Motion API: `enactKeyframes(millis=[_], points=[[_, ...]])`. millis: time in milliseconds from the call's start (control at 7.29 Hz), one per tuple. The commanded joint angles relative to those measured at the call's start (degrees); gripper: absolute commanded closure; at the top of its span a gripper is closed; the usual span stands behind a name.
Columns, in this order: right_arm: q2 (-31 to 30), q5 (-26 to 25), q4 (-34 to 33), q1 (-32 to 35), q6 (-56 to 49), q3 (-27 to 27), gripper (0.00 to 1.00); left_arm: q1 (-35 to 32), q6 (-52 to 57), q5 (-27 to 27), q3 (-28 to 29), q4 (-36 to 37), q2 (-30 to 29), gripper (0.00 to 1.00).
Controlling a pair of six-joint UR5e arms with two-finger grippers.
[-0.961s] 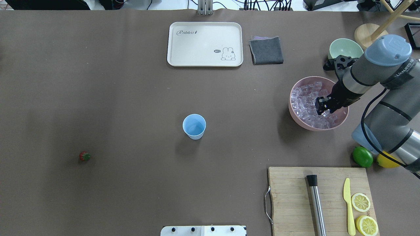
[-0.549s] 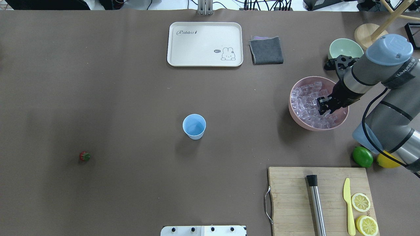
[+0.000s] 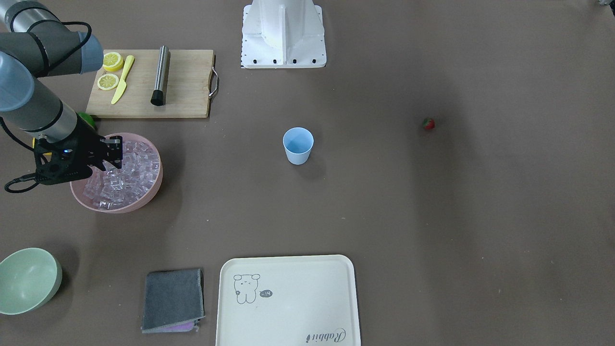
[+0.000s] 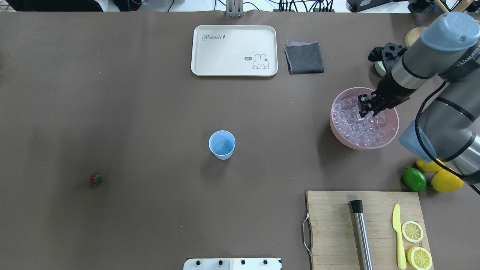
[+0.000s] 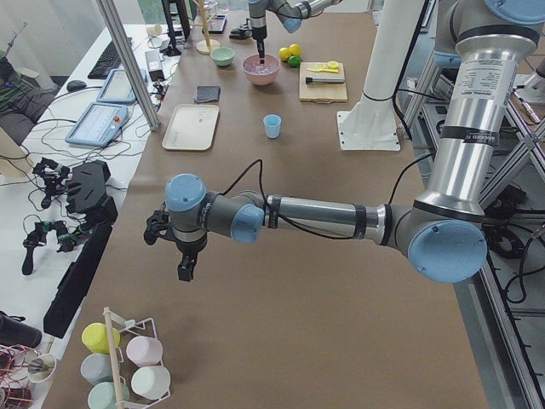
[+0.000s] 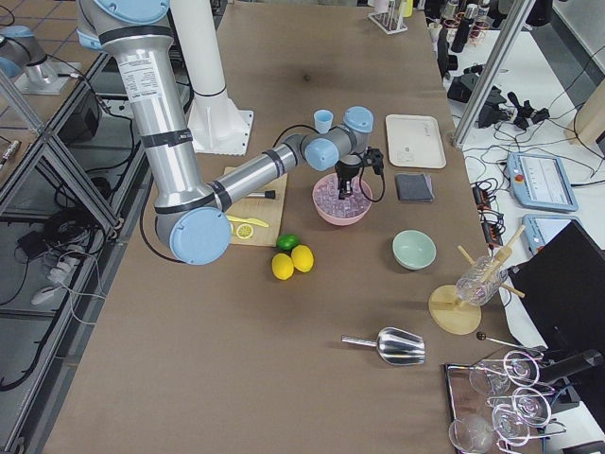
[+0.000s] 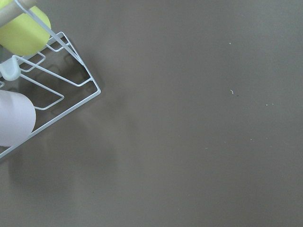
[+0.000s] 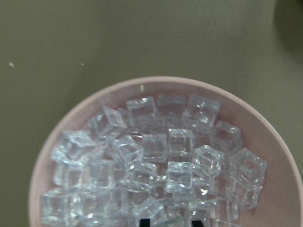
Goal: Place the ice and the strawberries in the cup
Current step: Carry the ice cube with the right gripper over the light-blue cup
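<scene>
The light-blue cup [image 4: 222, 144] [image 3: 298, 145] stands upright mid-table. The pink bowl [image 4: 335, 129] [image 3: 156, 185] at the right holds the ice [image 4: 356, 128] [image 8: 180, 142]. My right gripper [image 4: 367, 111] [image 3: 116, 153] hangs above the far part of that bowl. In the right wrist view its dark fingertips [image 8: 144, 222] show at the bottom edge, shut on an ice cube. The strawberry [image 4: 97, 179] [image 3: 428, 124] lies alone on the table at the left. My left gripper [image 5: 185, 273] shows only in the exterior left view, far from these things; I cannot tell its state.
A cutting board [image 4: 333, 225] with a metal muddler [image 4: 362, 234], yellow knife [image 4: 398, 236] and lemon halves lies front right. A lime [image 4: 414, 179] and lemons [image 4: 444, 180] sit beside it. A tray [image 4: 234, 50], grey cloth [image 4: 304, 57] and green bowl [image 3: 29, 278] line the far side.
My right gripper has risen out of the ice pile and moved toward the bowl's far side. The cup and strawberry have not moved.
</scene>
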Motion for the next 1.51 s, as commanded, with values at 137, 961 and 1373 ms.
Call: enactKeyframes(millis=[137,961,1373], points=[[11.3,0.3,-1.8,-0.2,4.2,0.9,1.0,0.0,0.0,0.0,0.1,-0.1,0.0,0.02],[22.0,-11.4,17.0,-18.0,29.1,-8.0,1.0,0.2,0.0,-0.1,1.3,-0.2,-0.4,0.02],[24.1,-16.2,16.9,-22.8,32.2,-10.7,1.0,0.3,0.0,-0.1,2.2,-0.2,-1.2,0.02]])
